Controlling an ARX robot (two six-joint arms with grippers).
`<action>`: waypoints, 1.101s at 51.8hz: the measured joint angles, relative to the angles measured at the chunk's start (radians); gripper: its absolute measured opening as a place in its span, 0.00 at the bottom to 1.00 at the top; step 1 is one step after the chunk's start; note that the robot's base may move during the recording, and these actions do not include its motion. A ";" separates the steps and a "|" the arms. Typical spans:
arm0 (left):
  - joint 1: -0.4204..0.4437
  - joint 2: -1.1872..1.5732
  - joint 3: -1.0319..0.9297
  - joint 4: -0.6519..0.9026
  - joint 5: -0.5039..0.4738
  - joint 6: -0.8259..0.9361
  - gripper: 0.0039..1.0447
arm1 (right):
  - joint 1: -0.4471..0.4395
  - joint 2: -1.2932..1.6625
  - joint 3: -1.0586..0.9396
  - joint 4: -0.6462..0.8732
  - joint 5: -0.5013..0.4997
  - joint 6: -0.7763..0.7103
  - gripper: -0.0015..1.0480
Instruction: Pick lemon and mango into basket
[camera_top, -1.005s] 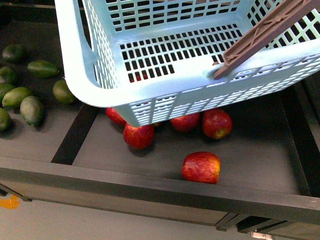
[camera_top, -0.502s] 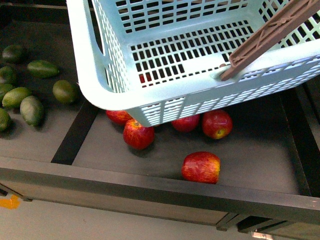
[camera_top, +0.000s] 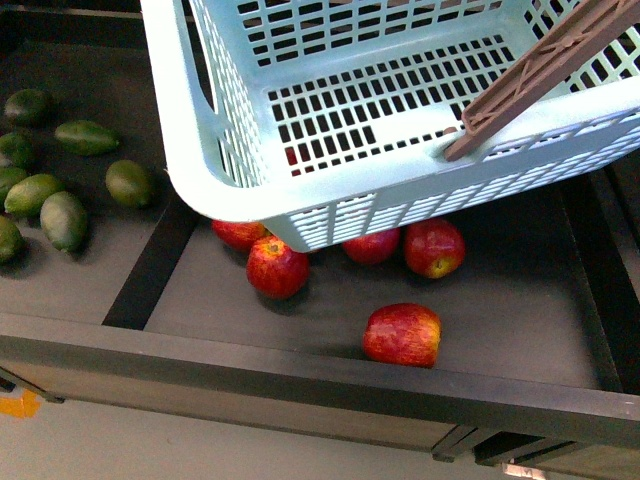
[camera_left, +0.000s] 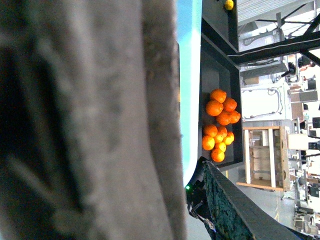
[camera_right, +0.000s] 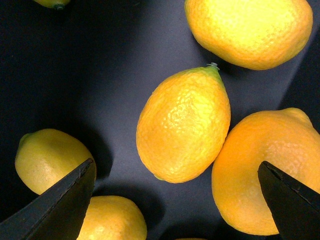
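The light teal basket (camera_top: 300, 190) hangs tilted over the shelf in the front view, empty, with one brown handle (camera_top: 540, 70) slanting across it. My left gripper (camera_left: 192, 200) is shut on the basket; a blurred grey-brown mass fills most of that wrist view, beside a strip of the teal basket wall (camera_left: 189, 75). My right gripper (camera_right: 175, 200) is open just above several yellow fruits on a dark tray. A small smooth pale yellow lemon (camera_right: 47, 160) lies by one fingertip (camera_right: 65, 200). Larger yellow-orange fruits (camera_right: 182, 125) lie between the fingers. The mango is out of view.
Several red apples (camera_top: 402, 334) lie in the dark tray under the basket. Green fruits (camera_top: 63, 218) lie in the tray to the left, beyond a raised divider (camera_top: 150, 270). A pile of oranges (camera_left: 220, 125) shows in the left wrist view. The shelf's front lip (camera_top: 300, 375) runs across.
The basket has shifted to the right in the front view, uncovering more of the left tray's edge. The fruits on the shelf have not moved.
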 joint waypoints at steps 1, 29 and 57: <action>0.000 0.000 0.000 0.000 0.000 0.000 0.26 | 0.002 0.003 0.003 -0.002 0.000 0.002 0.92; 0.000 0.000 0.000 0.000 -0.002 0.000 0.26 | 0.020 0.063 0.092 -0.036 0.006 0.023 0.92; 0.000 0.000 0.000 0.000 -0.001 0.000 0.26 | 0.026 0.154 0.206 -0.061 0.003 0.024 0.92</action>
